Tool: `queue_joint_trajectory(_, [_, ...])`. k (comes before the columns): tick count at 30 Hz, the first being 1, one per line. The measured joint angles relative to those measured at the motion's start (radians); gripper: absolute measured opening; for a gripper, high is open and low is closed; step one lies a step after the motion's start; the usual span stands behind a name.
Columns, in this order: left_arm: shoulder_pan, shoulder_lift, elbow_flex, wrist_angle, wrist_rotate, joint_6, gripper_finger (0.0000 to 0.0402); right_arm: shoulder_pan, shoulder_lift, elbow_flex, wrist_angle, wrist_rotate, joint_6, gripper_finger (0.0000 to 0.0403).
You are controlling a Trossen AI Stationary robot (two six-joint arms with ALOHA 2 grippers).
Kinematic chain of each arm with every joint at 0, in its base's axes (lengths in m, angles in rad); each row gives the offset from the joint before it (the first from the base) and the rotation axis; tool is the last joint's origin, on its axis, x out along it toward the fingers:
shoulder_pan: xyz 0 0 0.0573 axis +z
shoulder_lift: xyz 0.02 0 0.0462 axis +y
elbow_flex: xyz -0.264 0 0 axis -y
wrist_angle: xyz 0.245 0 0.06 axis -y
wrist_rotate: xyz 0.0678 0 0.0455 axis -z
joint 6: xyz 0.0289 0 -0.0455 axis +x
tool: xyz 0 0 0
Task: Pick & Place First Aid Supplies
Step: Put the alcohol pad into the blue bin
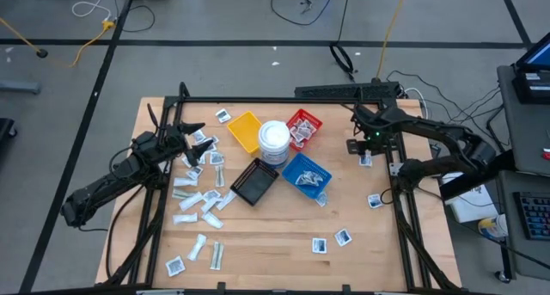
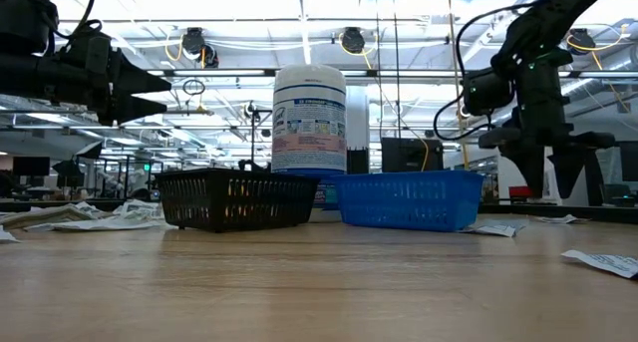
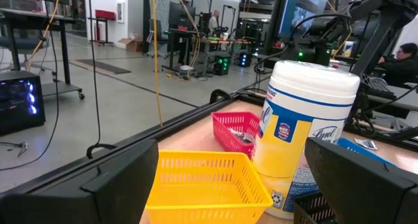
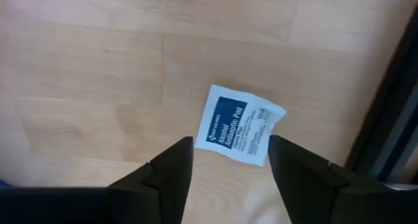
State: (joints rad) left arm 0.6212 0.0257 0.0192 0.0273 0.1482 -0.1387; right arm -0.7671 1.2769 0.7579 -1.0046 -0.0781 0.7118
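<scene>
Right pincer [image 4: 230,160] — pointing down, fingers apart | over antiseptic packet [image 4: 240,125] | left pincer [image 1: 191,146] — wide

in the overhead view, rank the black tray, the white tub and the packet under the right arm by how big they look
1. black tray
2. white tub, somewhat smaller; it stands taller, so its lid sits nearer the camera, which may flatter it
3. packet beside the right tool, clearly smallest

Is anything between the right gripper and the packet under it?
Nothing visible. In the right wrist view the right gripper hangs over bare table with its fingers apart, and the packet lies flat in plain sight between them. The trays and the tub stand off to the side.
</scene>
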Motion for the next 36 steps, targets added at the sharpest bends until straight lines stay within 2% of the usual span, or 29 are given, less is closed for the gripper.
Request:
queue_joint_trajectory(10, [0.0, 0.0, 0.0, 0.0, 0.0, 0.0, 0.0392, -0.045, -0.01, -0.058, 0.016, 0.0, 0.027, 0.0204])
queue_joint_trajectory(21, [0.0, 0.0, 0.0, 0.0, 0.0, 0.0, 0.0392, -0.045, 0.041, -0.134, 0.172, -0.028, 0.028, 0.0201])
queue_joint_trajectory(27, [0.0, 0.0, 0.0, 0.0, 0.0, 0.0, 0.0392, -0.045, 0.058, -0.136, 0.187, -0.046, 0.038, 0.0196])
queue_joint_trajectory(31, [0.0, 0.0, 0.0, 0.0, 0.0, 0.0, 0.0392, -0.045, 0.058, -0.136, 0.183, -0.037, 0.039, 0.0154])
queue_joint_trajectory(36, [0.0, 0.0, 0.0, 0.0, 0.0, 0.0, 0.0392, -0.043, 0.058, -0.137, 0.183, -0.03, 0.035, 0.0056])
